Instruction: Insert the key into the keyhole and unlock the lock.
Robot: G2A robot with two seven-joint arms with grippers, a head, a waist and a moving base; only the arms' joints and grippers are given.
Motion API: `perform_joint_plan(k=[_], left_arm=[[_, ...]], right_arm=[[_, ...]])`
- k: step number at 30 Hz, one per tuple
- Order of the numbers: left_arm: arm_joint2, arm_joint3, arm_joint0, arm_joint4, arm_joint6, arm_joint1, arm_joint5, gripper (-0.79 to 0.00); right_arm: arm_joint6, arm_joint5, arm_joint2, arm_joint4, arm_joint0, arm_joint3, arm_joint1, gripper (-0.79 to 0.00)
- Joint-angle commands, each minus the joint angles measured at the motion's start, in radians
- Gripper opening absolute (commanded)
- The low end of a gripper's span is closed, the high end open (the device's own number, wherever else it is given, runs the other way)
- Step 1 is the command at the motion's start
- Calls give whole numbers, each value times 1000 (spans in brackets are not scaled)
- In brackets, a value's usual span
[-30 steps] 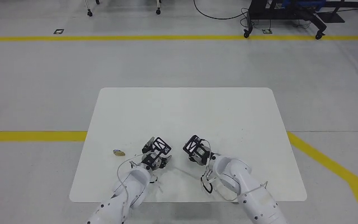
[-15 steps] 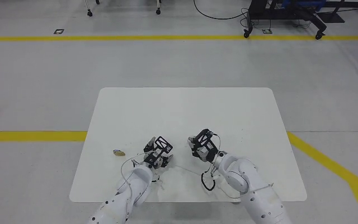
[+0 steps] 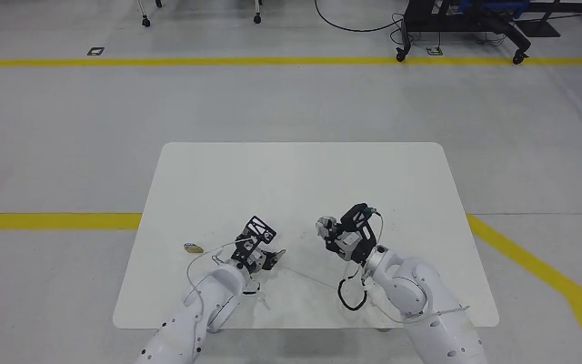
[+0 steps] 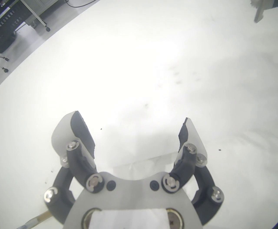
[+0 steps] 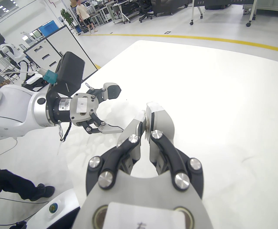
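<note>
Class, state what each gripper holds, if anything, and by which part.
The right gripper pinches the key, seemingly by its head; the blade sticks out free. The left gripper is open and holds nothing.

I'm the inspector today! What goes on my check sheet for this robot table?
Surface: white table, with a few tiny dark specks.
Job's things: thin metal piece, likely the key, pinched in the right gripper; small brass-coloured thing, maybe the lock, lying on the table beside the left arm.
Clutter: nothing seen.
Grippers: left gripper open and empty, low over the table; right gripper shut on the key.
Cables: thin white cable on the left arm; black loop on the right arm.
Surroundings: yellow floor lines, wheeled furniture.
</note>
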Motion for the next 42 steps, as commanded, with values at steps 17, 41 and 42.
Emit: perform_joint_plan(k=[17,41,42], left_arm=[[-183,-43,57,-519,52,29,-460,0],[-133,198,-113,-1742,-500,46,-700,0],[-120,231,-135,-1793,-536,44,-693,0]], right_arm=[[29,-68,34,284,-5,19,3,-785],[196,-113,10,752,18,56,3,-785],[228,-97,6,780,27,60,4,-785]])
